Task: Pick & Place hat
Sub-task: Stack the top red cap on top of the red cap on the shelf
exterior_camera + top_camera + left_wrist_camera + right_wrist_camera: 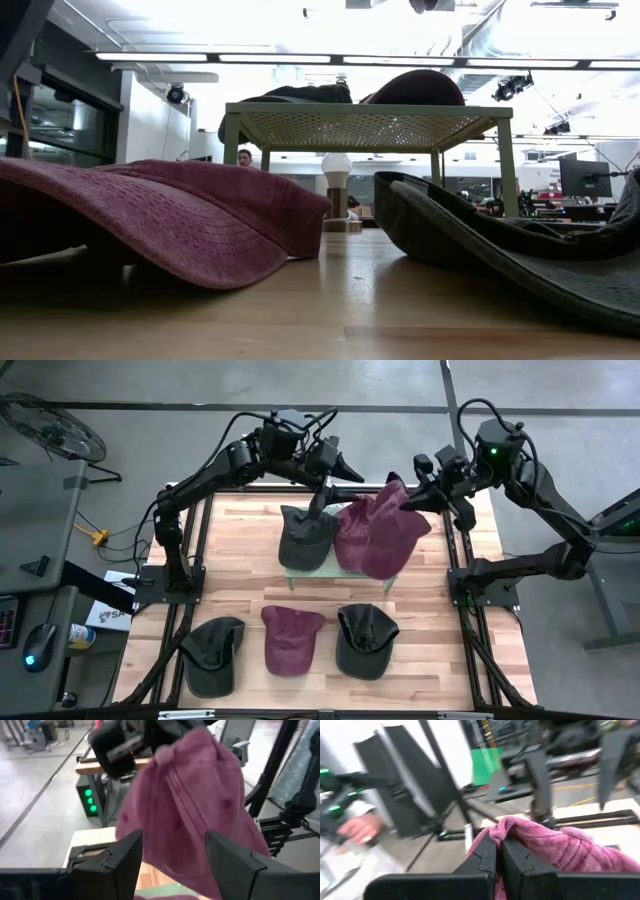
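Note:
A maroon hat (pixel 375 532) hangs from my right gripper (pixel 410 496), which is shut on it over the right half of a green mesh-topped stand (pixel 340 122). Another maroon hat lies on the stand's right half. A dark hat (pixel 303 538) lies on the stand's left half. My left gripper (pixel 328 492) is open above the dark hat's far edge; in the left wrist view (pixel 172 862) its fingers frame the maroon hat (pixel 195 805), apart from it. My right gripper pinches a bunched fold of the maroon hat's cloth (pixel 507 826) between its two shut fingers (pixel 485 852). It comes from the table's right, slanting down. The hat hangs below and left of the fingers, with its lower part in the air above the stand.
Three more hats lie along the table's near side: a dark one (pixel 213 652), a maroon one (pixel 290 638) and another dark one (pixel 365 640). In the low view the maroon one (pixel 160 215) and a dark one (pixel 500 240) fill the foreground. Black frame rails (pixel 462 575) border the table.

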Controlling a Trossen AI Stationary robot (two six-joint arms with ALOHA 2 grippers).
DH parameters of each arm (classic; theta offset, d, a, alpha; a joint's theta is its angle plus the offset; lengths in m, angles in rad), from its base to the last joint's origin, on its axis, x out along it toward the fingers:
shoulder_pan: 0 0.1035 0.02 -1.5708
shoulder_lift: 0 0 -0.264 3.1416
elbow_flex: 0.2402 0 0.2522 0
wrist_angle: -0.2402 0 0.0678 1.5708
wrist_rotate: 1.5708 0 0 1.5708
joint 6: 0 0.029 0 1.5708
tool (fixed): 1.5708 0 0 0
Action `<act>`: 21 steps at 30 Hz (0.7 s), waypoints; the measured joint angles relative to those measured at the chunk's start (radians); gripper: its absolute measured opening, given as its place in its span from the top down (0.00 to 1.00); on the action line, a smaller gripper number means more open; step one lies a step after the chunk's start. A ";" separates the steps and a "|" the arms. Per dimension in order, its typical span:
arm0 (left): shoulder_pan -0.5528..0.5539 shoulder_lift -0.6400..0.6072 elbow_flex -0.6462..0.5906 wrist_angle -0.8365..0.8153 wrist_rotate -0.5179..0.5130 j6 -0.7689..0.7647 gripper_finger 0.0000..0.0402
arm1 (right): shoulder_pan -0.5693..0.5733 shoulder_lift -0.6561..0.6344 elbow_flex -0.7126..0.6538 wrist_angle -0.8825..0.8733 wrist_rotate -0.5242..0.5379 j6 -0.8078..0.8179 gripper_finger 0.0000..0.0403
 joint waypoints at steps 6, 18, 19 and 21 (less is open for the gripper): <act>-0.001 0.014 -0.001 -0.001 0.124 0.048 0.48 | -0.022 0.004 0.000 -0.029 -0.132 0.002 1.00; -0.006 0.052 0.001 0.090 0.204 0.056 0.48 | -0.019 0.005 -0.004 -0.033 -0.256 0.007 1.00; -0.012 0.057 0.002 0.102 0.206 0.054 0.48 | -0.019 0.009 -0.004 -0.033 -0.257 0.007 1.00; -0.014 0.069 0.000 0.105 0.202 0.052 0.48 | -0.018 0.014 -0.004 -0.033 -0.260 0.007 1.00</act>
